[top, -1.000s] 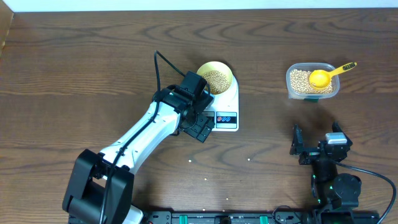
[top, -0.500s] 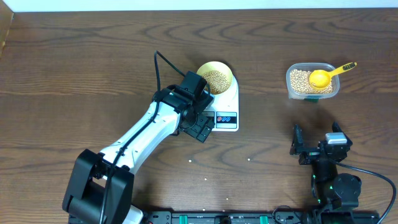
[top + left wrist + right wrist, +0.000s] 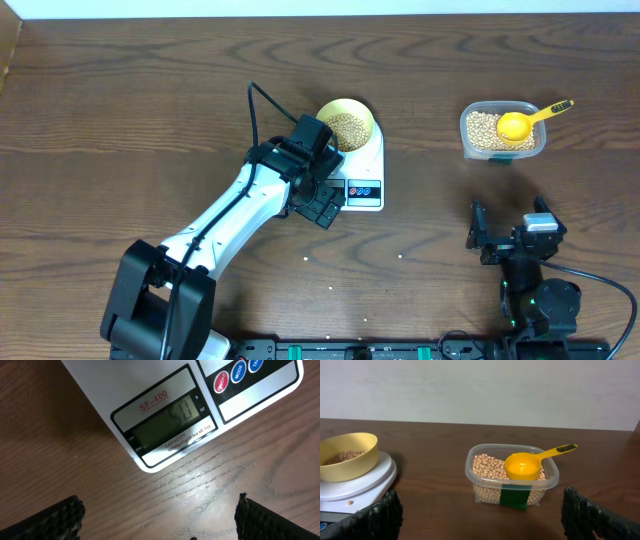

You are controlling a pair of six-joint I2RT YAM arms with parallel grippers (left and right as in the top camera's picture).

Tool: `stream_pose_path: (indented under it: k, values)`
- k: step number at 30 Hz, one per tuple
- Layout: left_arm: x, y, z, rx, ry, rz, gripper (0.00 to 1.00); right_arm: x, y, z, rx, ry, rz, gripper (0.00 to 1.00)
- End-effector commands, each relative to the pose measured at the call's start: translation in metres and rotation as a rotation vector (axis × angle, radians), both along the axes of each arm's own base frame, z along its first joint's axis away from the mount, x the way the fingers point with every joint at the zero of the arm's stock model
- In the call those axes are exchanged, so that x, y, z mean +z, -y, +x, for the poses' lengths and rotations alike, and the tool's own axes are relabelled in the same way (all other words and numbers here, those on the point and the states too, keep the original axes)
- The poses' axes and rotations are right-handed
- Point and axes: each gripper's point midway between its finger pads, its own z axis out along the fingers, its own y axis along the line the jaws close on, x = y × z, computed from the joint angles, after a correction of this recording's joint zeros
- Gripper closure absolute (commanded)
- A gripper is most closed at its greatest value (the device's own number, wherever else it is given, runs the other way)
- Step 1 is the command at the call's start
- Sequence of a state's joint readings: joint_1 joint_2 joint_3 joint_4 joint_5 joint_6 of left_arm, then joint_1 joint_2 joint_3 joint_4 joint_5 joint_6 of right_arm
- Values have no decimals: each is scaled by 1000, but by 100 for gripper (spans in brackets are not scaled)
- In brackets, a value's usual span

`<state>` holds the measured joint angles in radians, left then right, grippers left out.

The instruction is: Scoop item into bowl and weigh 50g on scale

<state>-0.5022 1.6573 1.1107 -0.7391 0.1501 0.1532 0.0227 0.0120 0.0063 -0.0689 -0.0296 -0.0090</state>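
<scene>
Yellow bowl [image 3: 346,125] sits on the far end of the white scale [image 3: 374,160], part full of beans [image 3: 347,129]. Left gripper [image 3: 159,512] hangs wide open and empty by the scale's display. Right gripper [image 3: 480,517] is open and empty too, facing the clear tub [image 3: 512,474] of beans with the scoop [image 3: 525,464] lying in it.

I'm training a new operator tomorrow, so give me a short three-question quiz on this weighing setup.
1. Fill in: the bowl of beans sits on the ____.
2. True or false: the yellow scoop lies in the bowl.
3. The left arm's fingers are: A open, holding nothing; B shut on the scoop; C shut on the bowl.
Key: 1 scale. 2 false, it rests in the clear tub. 3 A.
</scene>
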Motion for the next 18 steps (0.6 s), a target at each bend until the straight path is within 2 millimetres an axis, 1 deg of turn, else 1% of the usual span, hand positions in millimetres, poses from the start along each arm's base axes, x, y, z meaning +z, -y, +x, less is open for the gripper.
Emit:
stream_pose_path:
  k: [1,18]
  values:
    - [-3,-3,-2,11,-7,16,2,0,2,0,-6,2,-11,1]
    - [-3,-3,-2,11,-7,16,2,0,2,0,-6,2,-11,1]
